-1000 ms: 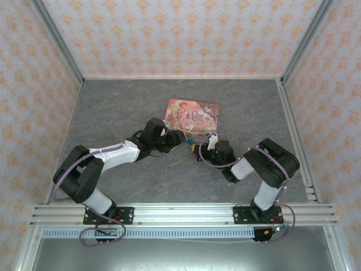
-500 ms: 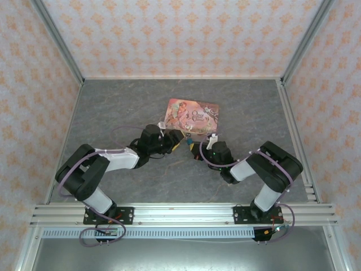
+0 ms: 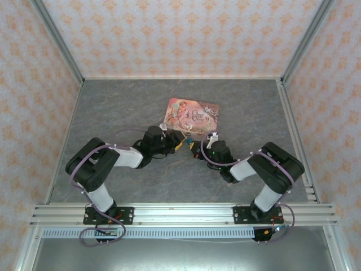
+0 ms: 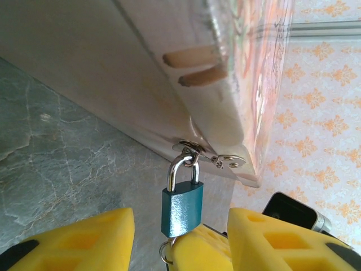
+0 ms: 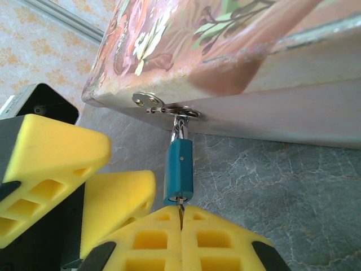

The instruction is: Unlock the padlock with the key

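Observation:
A small blue padlock (image 4: 182, 210) hangs by its steel shackle from the hasp of the pink illustrated tin (image 3: 192, 116). My left gripper (image 4: 180, 243) is open, with one yellow finger on each side of the padlock and a gap on both sides. My right gripper (image 5: 181, 226) is shut on the key (image 5: 180, 213), whose blade enters the keyhole at the bottom of the padlock (image 5: 179, 172). A key ring (image 4: 164, 251) shows below the padlock body. From above, both grippers meet at the tin's near edge, the left gripper (image 3: 179, 141) beside the right gripper (image 3: 194, 148).
The tin lies on the grey marbled table (image 3: 113, 107), and its long side wall (image 4: 113, 73) runs close above my left fingers. Patterned walls and aluminium rails (image 3: 293, 135) enclose the table. In the right wrist view the left gripper's fingers (image 5: 115, 203) crowd the padlock's left side.
My left arm has folded its elbow back and kept its gripper around the padlock, and its jaws have narrowed. The right gripper has stayed at the padlock with the key.

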You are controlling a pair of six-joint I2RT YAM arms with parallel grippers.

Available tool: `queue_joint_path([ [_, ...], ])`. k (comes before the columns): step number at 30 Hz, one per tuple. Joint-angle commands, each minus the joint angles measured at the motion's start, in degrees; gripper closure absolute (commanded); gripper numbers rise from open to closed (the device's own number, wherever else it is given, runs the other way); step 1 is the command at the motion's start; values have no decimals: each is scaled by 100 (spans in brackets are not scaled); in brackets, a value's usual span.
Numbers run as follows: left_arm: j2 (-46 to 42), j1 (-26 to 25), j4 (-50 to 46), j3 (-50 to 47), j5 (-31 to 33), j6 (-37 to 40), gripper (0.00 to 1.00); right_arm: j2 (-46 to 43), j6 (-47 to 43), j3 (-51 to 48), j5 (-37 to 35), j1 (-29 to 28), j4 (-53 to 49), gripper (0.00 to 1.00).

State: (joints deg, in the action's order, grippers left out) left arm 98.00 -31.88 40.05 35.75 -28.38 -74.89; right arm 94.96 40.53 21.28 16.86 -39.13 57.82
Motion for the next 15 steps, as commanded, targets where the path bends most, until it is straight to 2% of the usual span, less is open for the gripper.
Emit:
queue_joint_path([
  [1, 154, -69, 255, 199, -111, -92, 54, -136, 73, 205, -118, -33, 238, 100],
  [15, 594, -178, 465, 513, -213, -271, 61, -65, 165, 307, -69, -45, 177, 100],
])
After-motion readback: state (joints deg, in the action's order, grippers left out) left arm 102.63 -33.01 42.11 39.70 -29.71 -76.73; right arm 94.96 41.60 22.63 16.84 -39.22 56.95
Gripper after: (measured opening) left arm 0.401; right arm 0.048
